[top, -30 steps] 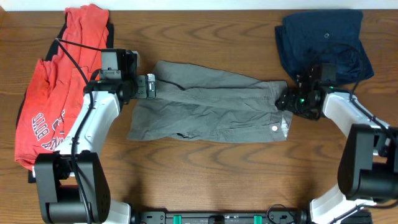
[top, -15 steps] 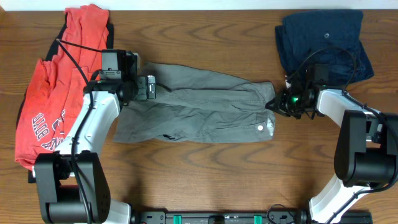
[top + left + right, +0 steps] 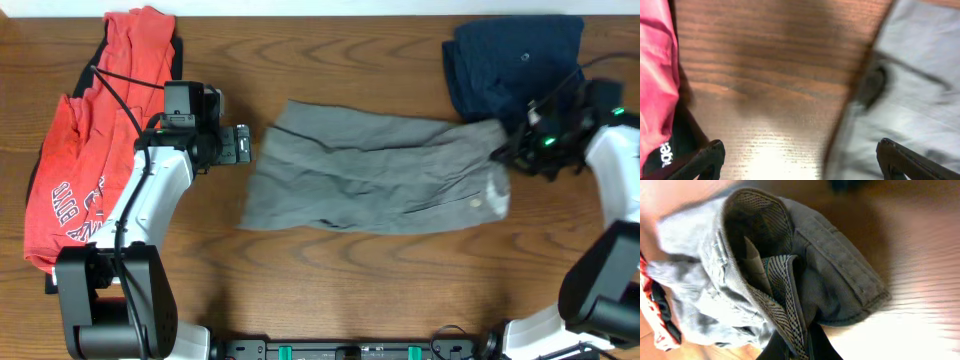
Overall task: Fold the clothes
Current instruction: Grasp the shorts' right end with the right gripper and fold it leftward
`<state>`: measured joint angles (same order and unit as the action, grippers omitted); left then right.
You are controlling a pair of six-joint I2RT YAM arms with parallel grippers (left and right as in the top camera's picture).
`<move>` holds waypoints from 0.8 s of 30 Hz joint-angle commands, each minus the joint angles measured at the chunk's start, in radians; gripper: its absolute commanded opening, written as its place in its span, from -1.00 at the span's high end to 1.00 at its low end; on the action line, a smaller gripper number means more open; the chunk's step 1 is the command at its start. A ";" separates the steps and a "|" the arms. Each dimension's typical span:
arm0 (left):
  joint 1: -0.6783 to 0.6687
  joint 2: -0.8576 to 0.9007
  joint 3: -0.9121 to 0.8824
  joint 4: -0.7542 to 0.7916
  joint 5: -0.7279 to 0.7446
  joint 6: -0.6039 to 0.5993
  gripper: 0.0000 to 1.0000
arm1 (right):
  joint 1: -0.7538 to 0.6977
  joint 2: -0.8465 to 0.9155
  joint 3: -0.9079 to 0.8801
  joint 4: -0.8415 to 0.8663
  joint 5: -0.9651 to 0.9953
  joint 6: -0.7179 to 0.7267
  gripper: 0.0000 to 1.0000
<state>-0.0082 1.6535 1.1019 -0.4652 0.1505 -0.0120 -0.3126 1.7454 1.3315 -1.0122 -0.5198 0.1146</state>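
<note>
The gray shorts (image 3: 370, 170) lie spread across the middle of the wooden table (image 3: 330, 290), wrinkled, with the leg end toward the left arm and the waistband toward the right arm. The right gripper (image 3: 505, 155) is at the waistband end, and in the right wrist view its dark fingers (image 3: 825, 347) are clamped together on the edge of the waistband, with the patterned inner lining pinched between them. The fabric there is bunched and lifted off the wood, so the waist opening gapes toward the camera. A small pale button (image 3: 475, 203) shows on the shorts near that end. The left gripper (image 3: 243, 145) sits just beside the upper left corner of the shorts, at the leg end. In the left wrist view its fingers (image 3: 707, 157) stand wide apart, with mostly bare wood between them; the gray cloth fills the right side of that view and nothing is gripped. That view is blurred, so I cannot tell whether the far finger touches the cloth. A red shirt (image 3: 90, 150) with white lettering lies along the left edge of the table, on top of a black garment (image 3: 178, 55) that shows at its edges. A navy garment (image 3: 520, 60) lies crumpled at the far right corner, just behind the right gripper and next to the waistband end of the shorts.
</note>
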 commanded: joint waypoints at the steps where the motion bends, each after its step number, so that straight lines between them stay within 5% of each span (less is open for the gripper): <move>1: 0.002 -0.008 0.004 -0.021 -0.004 -0.025 -0.96 | -0.001 -0.019 0.126 -0.071 0.000 -0.114 0.98; 9: 0.002 -0.008 0.004 -0.036 -0.004 -0.027 -0.96 | 0.179 -0.019 0.303 -0.095 0.002 -0.056 0.98; 24: 0.002 -0.008 0.004 -0.025 -0.004 -0.027 -0.96 | 0.762 0.180 0.304 0.286 0.193 0.312 0.98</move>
<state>-0.0082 1.6535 1.1019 -0.4904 0.1505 -0.0296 0.3809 1.8668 1.6196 -0.7639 -0.3584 0.3126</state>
